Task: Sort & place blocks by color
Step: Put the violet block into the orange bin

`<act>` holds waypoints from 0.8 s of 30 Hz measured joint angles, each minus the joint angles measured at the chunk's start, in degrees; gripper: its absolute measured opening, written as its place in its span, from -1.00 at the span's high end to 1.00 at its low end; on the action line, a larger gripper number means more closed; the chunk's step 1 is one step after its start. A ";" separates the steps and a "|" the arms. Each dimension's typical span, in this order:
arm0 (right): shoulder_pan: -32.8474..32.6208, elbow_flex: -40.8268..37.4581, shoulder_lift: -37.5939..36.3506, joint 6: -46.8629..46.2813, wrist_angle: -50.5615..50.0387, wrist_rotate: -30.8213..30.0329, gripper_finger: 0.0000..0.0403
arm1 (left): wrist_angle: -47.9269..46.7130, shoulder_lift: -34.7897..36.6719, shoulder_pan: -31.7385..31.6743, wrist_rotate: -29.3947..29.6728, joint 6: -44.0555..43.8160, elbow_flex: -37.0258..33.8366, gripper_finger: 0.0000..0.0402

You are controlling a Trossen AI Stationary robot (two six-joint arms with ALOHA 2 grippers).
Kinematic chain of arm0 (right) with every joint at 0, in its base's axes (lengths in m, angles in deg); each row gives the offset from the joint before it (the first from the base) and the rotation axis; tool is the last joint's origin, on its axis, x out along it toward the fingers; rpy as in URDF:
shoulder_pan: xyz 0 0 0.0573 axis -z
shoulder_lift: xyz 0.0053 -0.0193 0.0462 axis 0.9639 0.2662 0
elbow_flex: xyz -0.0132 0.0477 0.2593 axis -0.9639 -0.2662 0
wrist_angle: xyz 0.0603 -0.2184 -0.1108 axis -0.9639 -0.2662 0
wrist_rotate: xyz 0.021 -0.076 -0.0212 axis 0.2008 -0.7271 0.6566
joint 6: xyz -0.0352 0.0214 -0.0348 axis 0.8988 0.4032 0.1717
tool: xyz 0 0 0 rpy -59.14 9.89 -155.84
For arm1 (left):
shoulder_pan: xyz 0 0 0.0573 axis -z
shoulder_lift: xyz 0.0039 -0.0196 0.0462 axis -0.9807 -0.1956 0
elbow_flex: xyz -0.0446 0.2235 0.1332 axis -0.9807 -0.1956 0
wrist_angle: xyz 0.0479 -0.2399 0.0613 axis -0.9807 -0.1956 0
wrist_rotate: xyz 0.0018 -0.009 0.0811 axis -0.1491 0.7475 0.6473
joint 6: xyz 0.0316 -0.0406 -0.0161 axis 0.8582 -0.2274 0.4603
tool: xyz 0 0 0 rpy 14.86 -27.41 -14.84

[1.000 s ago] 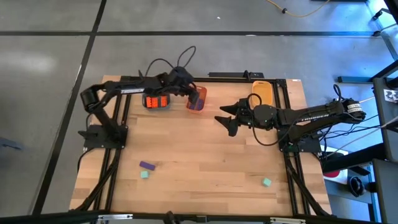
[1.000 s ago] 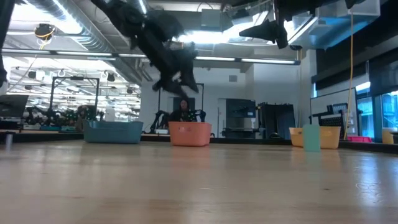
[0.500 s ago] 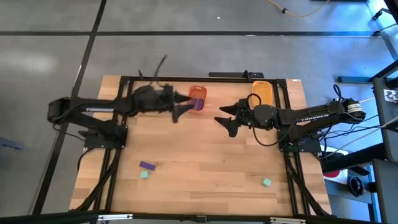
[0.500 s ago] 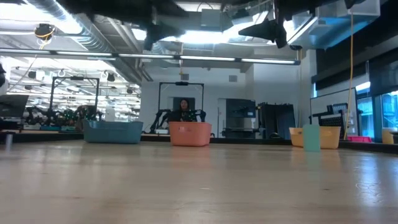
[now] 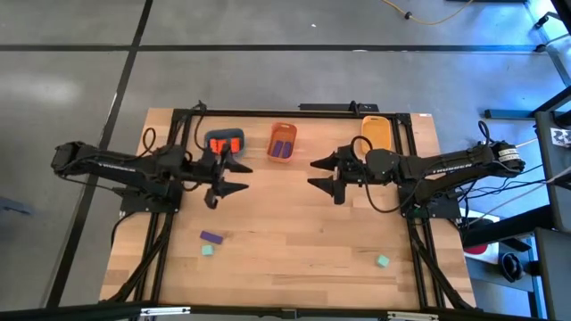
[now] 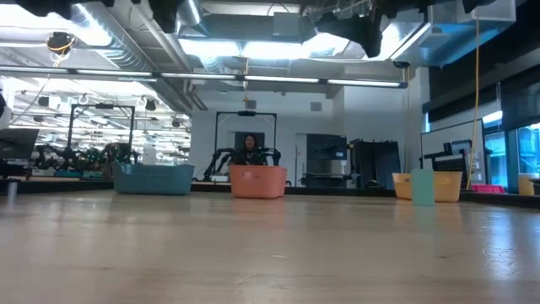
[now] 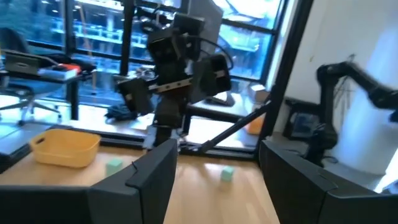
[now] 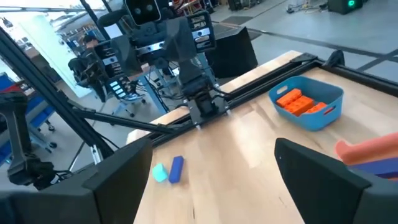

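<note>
Left claw (image 5: 228, 177) withdrawn from orange tray (image 5: 283, 142), open, empty; right claw (image 5: 325, 174) open. Purple brick (image 5: 211, 237): light, rigid; grip across long sides.

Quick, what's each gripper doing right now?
Left gripper: open, holding nothing.
Right gripper: open, holding nothing.

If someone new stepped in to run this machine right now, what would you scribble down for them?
Left gripper: open, empty, above the table near the blue-grey tray.
Right gripper: open, empty, waiting mid-table.
Done: orange-red bricks lie in the blue-grey tray; purple bricks lie in the orange tray.
Yellow tray: no blocks visible in it.
Left: one purple brick and a mint-green cube at the front left, another mint-green cube at the front right, all loose on the table.
</note>
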 joint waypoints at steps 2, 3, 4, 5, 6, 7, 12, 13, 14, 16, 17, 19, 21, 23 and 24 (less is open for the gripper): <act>0.00 0.00 0.00 1.34 0.01 -0.01 -0.69 | -1.03 0.17 0.34 1.29 0.89 -0.04 -0.10; 0.00 0.00 0.00 1.49 0.03 -0.02 -0.69 | -1.70 0.20 0.44 1.68 1.14 -0.04 -0.10; 0.00 0.00 0.00 1.42 0.03 -0.02 -0.69 | -2.52 0.20 0.51 2.08 1.15 -0.04 -0.10; 0.00 0.00 0.00 1.35 0.05 -0.02 -0.69 | -3.31 0.16 0.51 2.30 1.15 -0.04 -0.10; 0.00 0.00 0.00 1.39 0.07 -0.02 -0.69 | -4.04 0.16 0.51 2.35 1.16 -0.04 -0.10; 0.00 0.00 0.00 1.43 0.13 -0.01 -0.69 | -4.80 0.16 0.51 2.33 1.18 -0.04 -0.10; 0.00 0.00 0.00 2.81 0.14 0.00 -0.69 | -8.40 -0.02 0.51 2.41 1.66 -0.04 -0.09; -0.06 0.00 0.00 3.21 0.14 0.02 -0.69 | -8.86 -0.02 0.51 2.42 1.92 -0.04 -0.09; -0.17 0.00 0.00 3.85 0.14 0.00 -0.69 | -9.27 -0.02 0.51 2.44 2.27 -0.04 -0.09; -0.40 0.00 0.00 4.95 0.18 -0.04 -0.69 | -9.56 -0.02 0.51 2.48 2.94 -0.04 -0.09; -0.52 -0.01 0.00 5.86 0.18 -0.04 -0.69 | -9.56 -0.02 0.49 2.50 3.12 -0.04 -0.09; -0.77 0.00 0.00 7.28 0.28 -0.03 -0.69 | -9.56 -0.02 0.49 2.59 3.10 -0.04 -0.09; -0.79 -0.01 0.00 8.80 0.30 -0.02 -0.69 | -9.68 -0.02 0.49 2.61 3.12 -0.04 -0.09; -0.81 0.00 0.00 9.04 0.31 -0.03 -0.69 | -10.32 -0.02 0.49 2.61 3.12 -0.04 -0.09; -0.79 0.00 0.00 8.91 0.31 -0.04 -0.69 | -10.61 -0.02 0.49 2.62 3.12 -0.04 -0.09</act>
